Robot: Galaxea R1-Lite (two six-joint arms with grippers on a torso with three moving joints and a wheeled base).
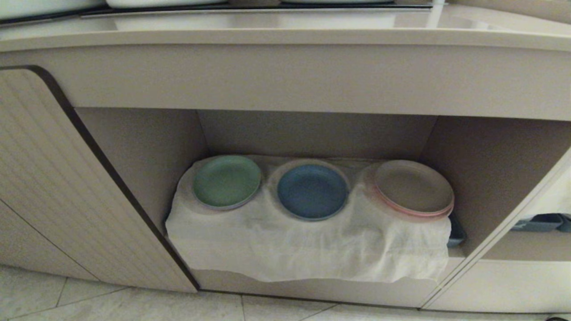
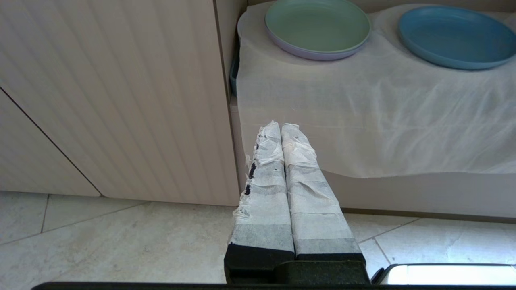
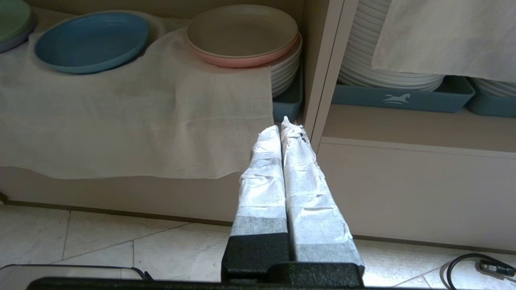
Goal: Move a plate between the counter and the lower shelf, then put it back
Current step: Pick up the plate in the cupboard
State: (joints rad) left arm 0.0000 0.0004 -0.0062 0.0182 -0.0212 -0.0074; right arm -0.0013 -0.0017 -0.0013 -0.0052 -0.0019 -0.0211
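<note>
The light blue plate (image 1: 312,191) lies in the middle of the lower shelf (image 1: 312,133), on the white cloth (image 1: 308,245); it also shows in the left wrist view (image 2: 457,36) and the right wrist view (image 3: 92,40). The beige counter (image 1: 285,33) runs across above the recess. My left gripper (image 2: 281,125) is shut and empty, low in front of the shelf's left end. My right gripper (image 3: 282,125) is shut and empty too, low by the shelf's right post. Neither arm shows in the head view.
A green plate (image 1: 226,180) lies left of the blue one, a beige plate on a pink one (image 1: 414,187) right of it. Ribbed cabinet door (image 1: 67,187) on the left. White stacked plates in blue trays (image 3: 399,94) fill the neighbouring recess. A cable (image 3: 479,264) lies on the floor tiles.
</note>
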